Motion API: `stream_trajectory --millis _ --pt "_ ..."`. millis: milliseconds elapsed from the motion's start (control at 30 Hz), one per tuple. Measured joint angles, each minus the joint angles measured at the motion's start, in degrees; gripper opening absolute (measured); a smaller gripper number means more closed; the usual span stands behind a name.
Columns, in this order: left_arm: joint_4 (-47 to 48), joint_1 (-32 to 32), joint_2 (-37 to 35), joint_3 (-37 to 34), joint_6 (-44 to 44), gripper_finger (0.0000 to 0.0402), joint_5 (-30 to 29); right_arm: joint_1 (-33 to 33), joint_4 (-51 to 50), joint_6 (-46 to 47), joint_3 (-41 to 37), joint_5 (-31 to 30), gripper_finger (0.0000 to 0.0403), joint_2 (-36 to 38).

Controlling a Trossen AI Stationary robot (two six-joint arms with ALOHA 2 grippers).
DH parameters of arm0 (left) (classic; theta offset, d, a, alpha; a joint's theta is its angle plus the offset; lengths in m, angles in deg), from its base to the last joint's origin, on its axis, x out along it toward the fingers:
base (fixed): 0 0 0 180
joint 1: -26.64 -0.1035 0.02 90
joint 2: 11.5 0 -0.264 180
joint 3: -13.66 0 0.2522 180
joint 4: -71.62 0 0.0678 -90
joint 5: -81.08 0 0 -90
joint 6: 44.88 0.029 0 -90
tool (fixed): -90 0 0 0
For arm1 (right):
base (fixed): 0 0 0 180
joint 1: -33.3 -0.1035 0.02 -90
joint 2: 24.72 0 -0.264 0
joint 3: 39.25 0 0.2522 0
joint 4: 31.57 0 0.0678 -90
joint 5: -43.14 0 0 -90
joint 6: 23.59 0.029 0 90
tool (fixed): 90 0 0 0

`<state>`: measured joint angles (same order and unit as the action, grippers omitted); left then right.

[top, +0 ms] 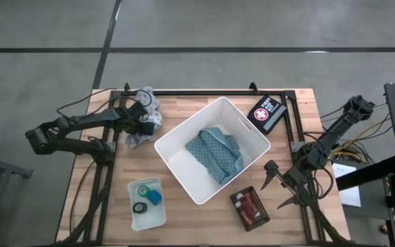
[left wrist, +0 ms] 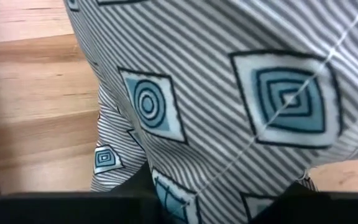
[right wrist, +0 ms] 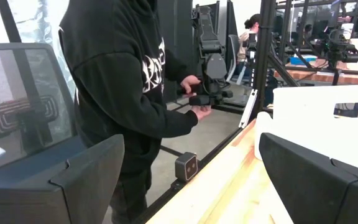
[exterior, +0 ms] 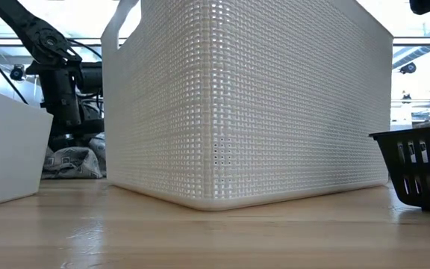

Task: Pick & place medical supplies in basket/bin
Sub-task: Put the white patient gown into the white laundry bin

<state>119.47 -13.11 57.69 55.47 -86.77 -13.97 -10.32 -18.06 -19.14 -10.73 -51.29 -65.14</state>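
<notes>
The left gripper (top: pixel 145 115) sits on the patterned cloth (top: pixel 142 127), jaws narrowing around it. The bin (top: pixel 184 134) lies just beside, toward the table's middle. The right gripper (top: pixel 282 186) waits, jaws wide.

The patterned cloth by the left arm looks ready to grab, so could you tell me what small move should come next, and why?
Probably finish closing the left tool on the striped, patterned cloth, then lift. The left wrist view is filled by that fabric, so the tool sits right on it, and the cloth lies on the table beside the white bin, not inside. The right tool waits open near the table's right edge.
</notes>
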Motion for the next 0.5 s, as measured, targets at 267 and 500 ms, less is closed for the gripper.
stream_trajectory --millis 267,500 --pt "-0.23 0.0 -0.38 0.29 -0.24 0.0101 0.57 0.02 0.0 0.0 0.0 0.0 0.0368 0.0" --pt "-0.01 0.0 -4.93 1.94 -0.46 0.01 2.06 0.02 -0.01 0.0 0.0 0.01 0.0368 0.0"
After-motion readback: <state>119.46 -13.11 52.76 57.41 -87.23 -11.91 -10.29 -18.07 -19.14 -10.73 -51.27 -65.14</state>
